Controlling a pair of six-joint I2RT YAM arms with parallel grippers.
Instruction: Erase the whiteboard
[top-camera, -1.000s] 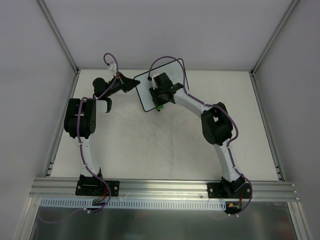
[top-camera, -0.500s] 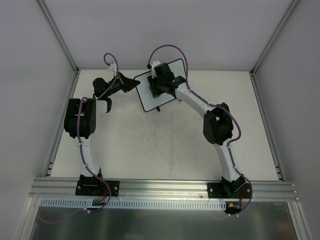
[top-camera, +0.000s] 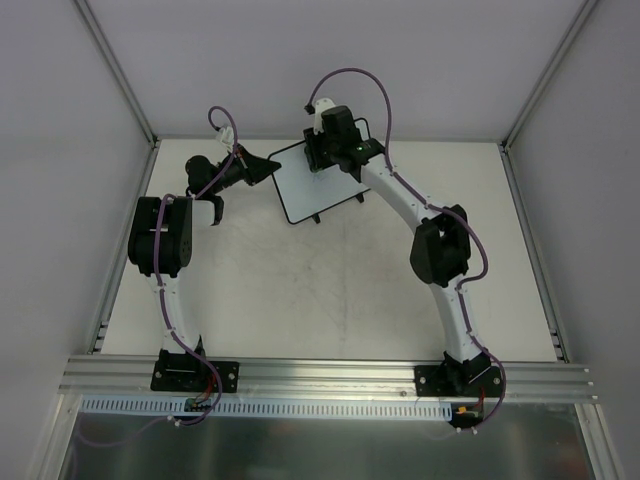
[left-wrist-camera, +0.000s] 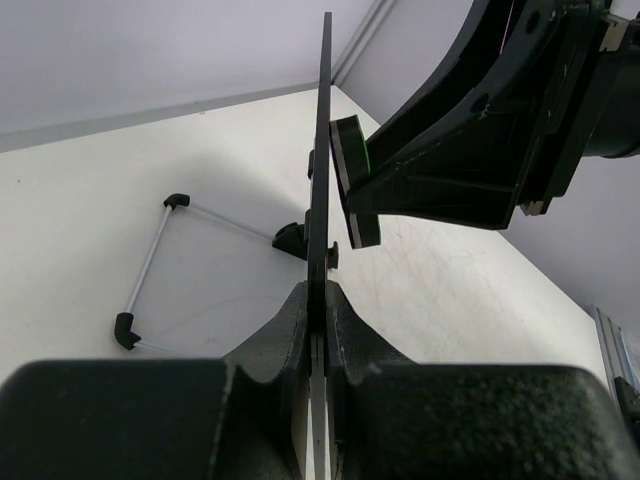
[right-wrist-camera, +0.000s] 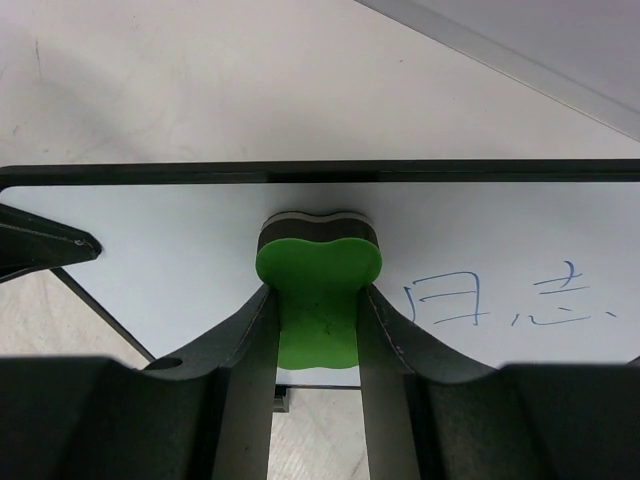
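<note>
The whiteboard (top-camera: 315, 185) stands tilted at the back of the table, white with a thin black frame. My left gripper (top-camera: 270, 166) is shut on its left edge; in the left wrist view the board (left-wrist-camera: 322, 130) is seen edge-on between the fingers (left-wrist-camera: 290, 330). My right gripper (top-camera: 322, 150) is shut on a green eraser (right-wrist-camera: 318, 290) whose dark felt face presses on the board (right-wrist-camera: 180, 260) near its top edge. Blue writing (right-wrist-camera: 505, 300) remains on the board to the right of the eraser. The eraser also shows in the left wrist view (left-wrist-camera: 350, 180).
The board's wire stand with black feet (left-wrist-camera: 150, 270) shows behind it in the left wrist view. Grey enclosure walls (top-camera: 60, 150) surround the table (top-camera: 330, 290), with an aluminium rail (top-camera: 330, 372) along the near edge.
My right gripper has moved with the eraser from the board's lower middle up to its far top edge. The left gripper and the board have stayed in place.
</note>
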